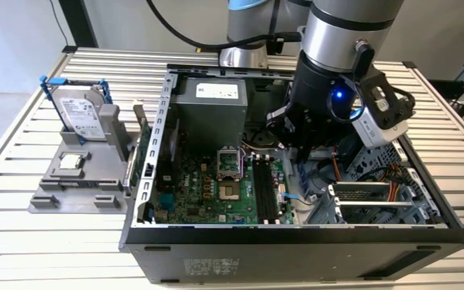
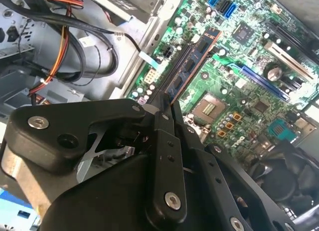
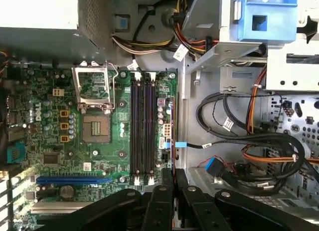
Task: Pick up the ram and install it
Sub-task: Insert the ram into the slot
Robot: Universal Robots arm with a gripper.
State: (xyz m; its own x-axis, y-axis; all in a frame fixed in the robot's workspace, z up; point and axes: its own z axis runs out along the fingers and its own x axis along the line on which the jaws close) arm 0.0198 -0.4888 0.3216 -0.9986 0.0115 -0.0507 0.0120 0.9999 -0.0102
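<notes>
The ram [image 2: 192, 61] is a thin stick held on edge between the fingers [image 2: 162, 122], which are closed on its near end; its free length reaches out over the motherboard [image 2: 239, 101]. In the first wrist view the ram [image 3: 173, 136] appears as a narrow edge-on line running out from between the fingers [image 3: 166, 177], just beside the two dark memory slots [image 3: 142, 131] on their cable side and parallel to them. It is not seated in either slot; both slots stand unfilled. Whether its lower edge touches the board cannot be told.

The gripper [image 3: 172, 183] is inside the open computer case [image 1: 147, 181], over the edge of the motherboard [image 3: 75, 141] next to the bundle of black and orange cables [image 3: 249, 141]. The processor socket [image 3: 97, 126] lies on the far side of the slots from the ram.

In the exterior view the arm [image 1: 337, 66] comes down into the case at the exterior view's right of the slots [image 1: 266, 187]. On the table [image 1: 22, 241], to the exterior view's left of the case, a grey stand [image 1: 75, 175] carries a silver hard drive [image 1: 79, 112] in a blue frame.
</notes>
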